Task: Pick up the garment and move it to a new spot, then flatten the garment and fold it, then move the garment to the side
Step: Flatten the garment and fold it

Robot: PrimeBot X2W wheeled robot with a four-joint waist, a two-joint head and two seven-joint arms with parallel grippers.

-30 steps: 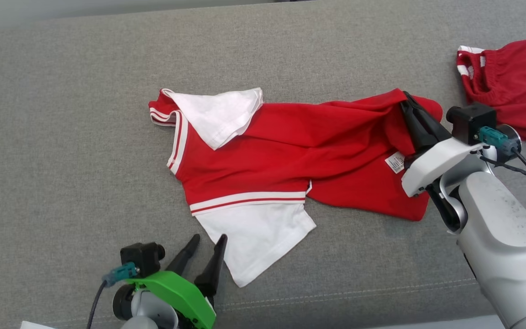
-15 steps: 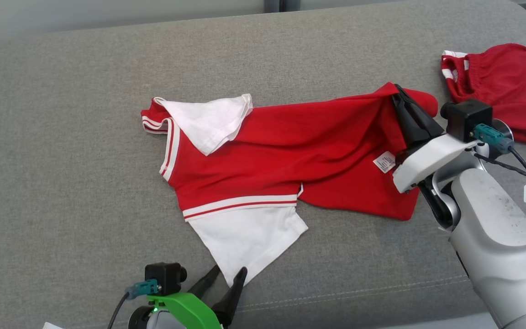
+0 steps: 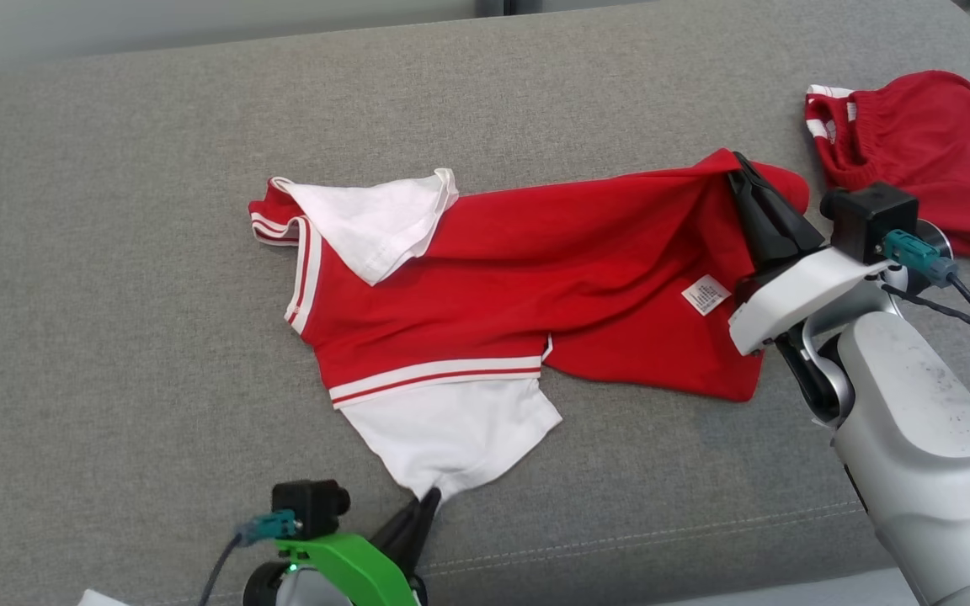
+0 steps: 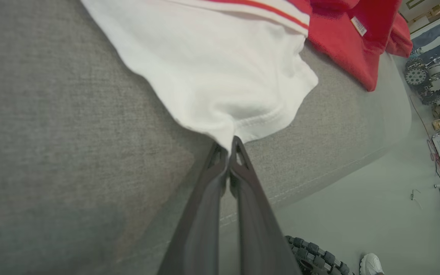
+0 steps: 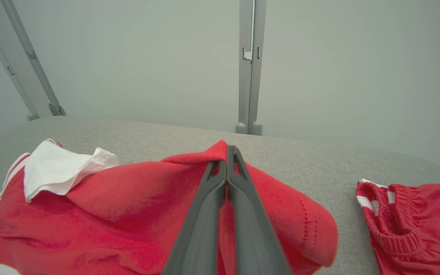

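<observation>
The garment [image 3: 527, 278] is a red shirt with white sleeves and striped trim, lying rumpled across the grey cushion [image 3: 114, 337]. My left gripper [image 3: 428, 498] is shut on the tip of the near white sleeve [image 3: 451, 429], which the left wrist view shows as the white sleeve [image 4: 220, 72] pinched at my left gripper [image 4: 230, 143]. My right gripper [image 3: 739, 165] is shut on the raised red hem at the garment's right end. In the right wrist view my right gripper [image 5: 228, 152] holds the garment [image 5: 136, 206] lifted into a peak.
Red shorts [image 3: 914, 151] with white stripes lie at the cushion's far right, close to my right arm; the right wrist view shows the red shorts [image 5: 418, 221] too. The cushion's front seam [image 3: 662, 539] runs near my left gripper. A floor with wheeled gear [image 4: 434, 76] lies beyond the edge.
My left gripper moved back and right to the white sleeve's tip and shut on it. The right gripper kept its hold on the hem. The camera shifted slightly.
</observation>
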